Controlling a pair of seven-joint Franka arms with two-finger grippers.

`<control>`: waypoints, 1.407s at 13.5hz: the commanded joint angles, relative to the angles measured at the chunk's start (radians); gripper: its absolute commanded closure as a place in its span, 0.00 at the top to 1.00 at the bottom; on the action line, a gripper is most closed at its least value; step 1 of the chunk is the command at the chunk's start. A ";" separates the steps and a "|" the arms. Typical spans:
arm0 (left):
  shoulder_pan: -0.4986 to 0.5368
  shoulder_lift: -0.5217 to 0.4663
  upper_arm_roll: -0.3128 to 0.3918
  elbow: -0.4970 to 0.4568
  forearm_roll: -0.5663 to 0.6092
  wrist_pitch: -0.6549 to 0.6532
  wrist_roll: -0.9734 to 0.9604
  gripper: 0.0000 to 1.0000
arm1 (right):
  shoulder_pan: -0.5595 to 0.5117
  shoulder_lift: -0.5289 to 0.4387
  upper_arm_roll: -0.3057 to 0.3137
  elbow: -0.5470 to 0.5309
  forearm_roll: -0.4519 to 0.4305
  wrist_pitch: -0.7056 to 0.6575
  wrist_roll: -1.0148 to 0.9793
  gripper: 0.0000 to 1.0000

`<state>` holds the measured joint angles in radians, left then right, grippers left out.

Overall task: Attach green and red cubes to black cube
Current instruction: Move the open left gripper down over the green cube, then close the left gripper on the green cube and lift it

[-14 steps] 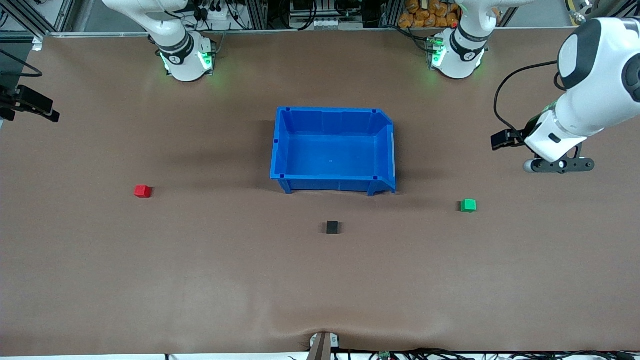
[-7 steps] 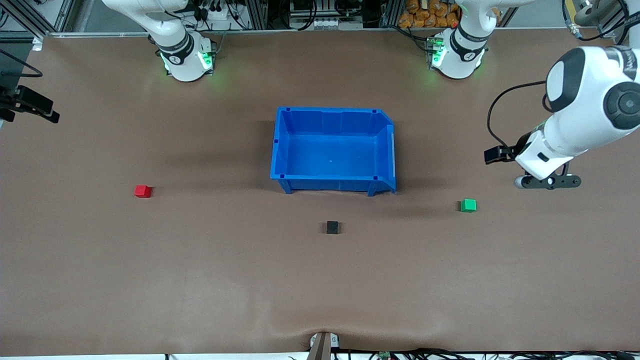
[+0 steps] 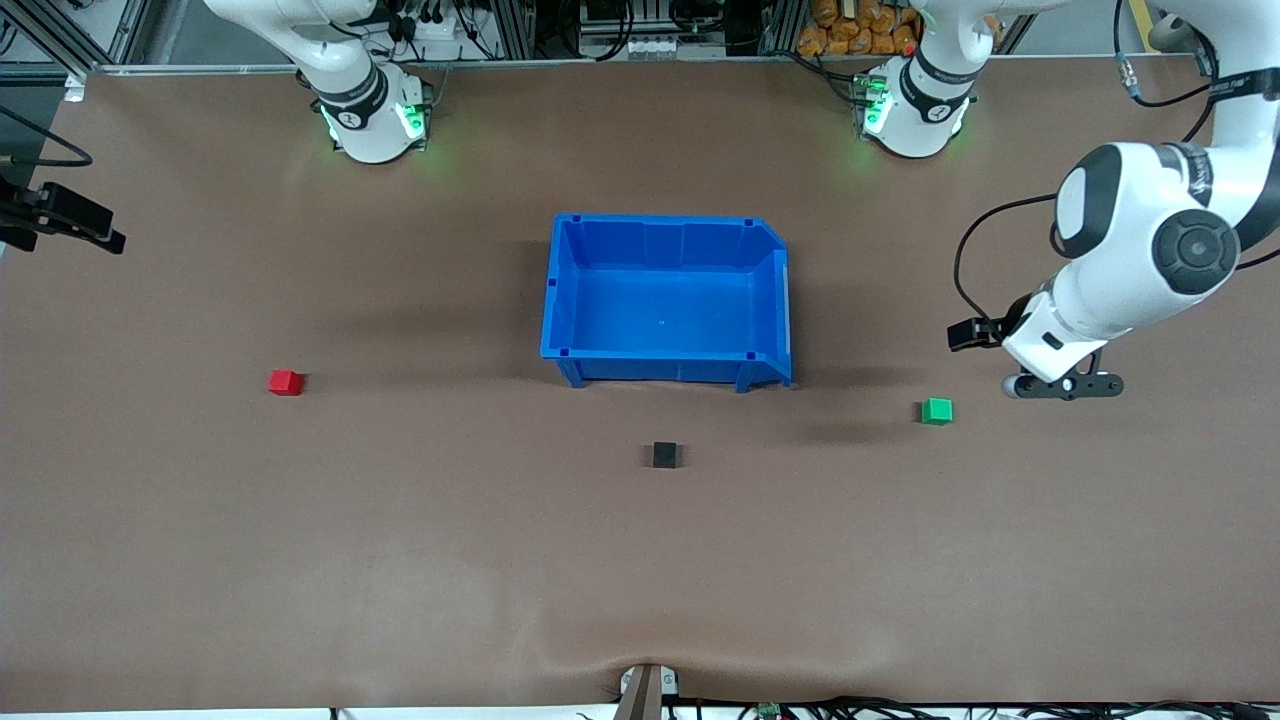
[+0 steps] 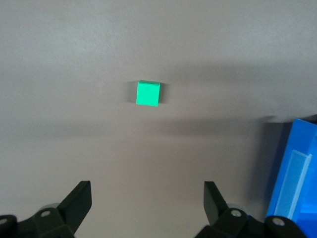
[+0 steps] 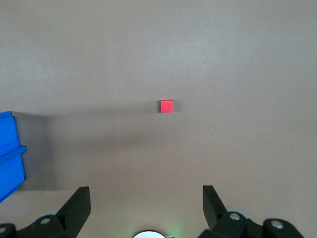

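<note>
Down and inward comes the left gripper (image 3: 1062,386) since a second ago, dropping from the upper right of the front view to hang over bare table at middle right, just beside the green cube (image 3: 937,411) and toward the left arm's end. Its fingers (image 4: 78,201) stand wide apart in the left wrist view, holding nothing, with the green cube (image 4: 148,93) lying on the mat ahead of them, untouched.

Over to the right gripper (image 5: 146,208): only a black part of that arm pokes in at the upper left edge of the front view, but its wrist view shows the fingers (image 5: 77,206) spread wide and empty, high above the red cube (image 5: 166,106).

On to the small pieces, all plain, matte and sharp-edged. Red cube (image 3: 285,382) sits at middle left, black cube (image 3: 665,455) just below centre, nearer the front camera than the blue bin (image 3: 560,300). That bin is smooth moulded plastic, open-topped, one corner cut off, and nothing in it. Brown table mat (image 3: 400,560) has a ripple at its lower edge. No readable writing anywhere.
</note>
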<state>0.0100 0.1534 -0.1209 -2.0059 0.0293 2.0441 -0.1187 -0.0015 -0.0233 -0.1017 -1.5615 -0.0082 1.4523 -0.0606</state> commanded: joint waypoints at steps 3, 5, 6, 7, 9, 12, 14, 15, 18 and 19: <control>0.007 0.066 -0.005 -0.016 0.017 0.073 -0.009 1.00 | -0.002 0.022 0.001 0.021 -0.010 0.003 -0.001 1.00; 0.008 0.112 0.000 -0.014 0.017 0.114 -0.007 1.00 | -0.006 0.022 0.000 0.021 -0.009 0.002 -0.001 1.00; 0.018 0.138 0.003 -0.008 0.017 0.137 -0.007 1.00 | -0.008 0.022 0.000 0.020 -0.009 0.002 -0.001 1.00; 0.033 0.164 0.003 -0.004 0.018 0.163 -0.006 1.00 | -0.011 0.022 0.000 0.018 -0.009 0.000 -0.001 1.00; 0.028 0.196 0.004 -0.004 0.040 0.218 -0.003 1.00 | -0.011 0.028 0.000 0.017 -0.009 -0.001 -0.001 1.00; 0.038 0.245 0.003 0.025 0.095 0.238 -0.004 1.00 | -0.011 0.031 0.000 0.014 -0.009 -0.004 -0.001 1.00; 0.036 0.268 0.003 0.042 0.095 0.242 -0.007 1.00 | -0.008 0.037 -0.001 0.012 -0.010 -0.003 -0.001 1.00; 0.036 0.273 0.003 0.045 0.095 0.242 -0.009 1.00 | -0.008 0.045 -0.001 0.012 -0.010 -0.001 -0.001 1.00; 0.038 0.299 0.001 0.068 0.095 0.248 -0.009 0.97 | -0.011 0.060 0.000 0.012 -0.010 -0.001 -0.001 1.00; 0.038 0.311 0.001 0.081 0.095 0.254 -0.009 0.95 | -0.011 0.068 0.000 0.012 -0.010 0.000 -0.001 1.00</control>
<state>0.0408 0.4326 -0.1131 -1.9613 0.1006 2.2872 -0.1175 -0.0045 0.0284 -0.1052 -1.5621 -0.0082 1.4596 -0.0605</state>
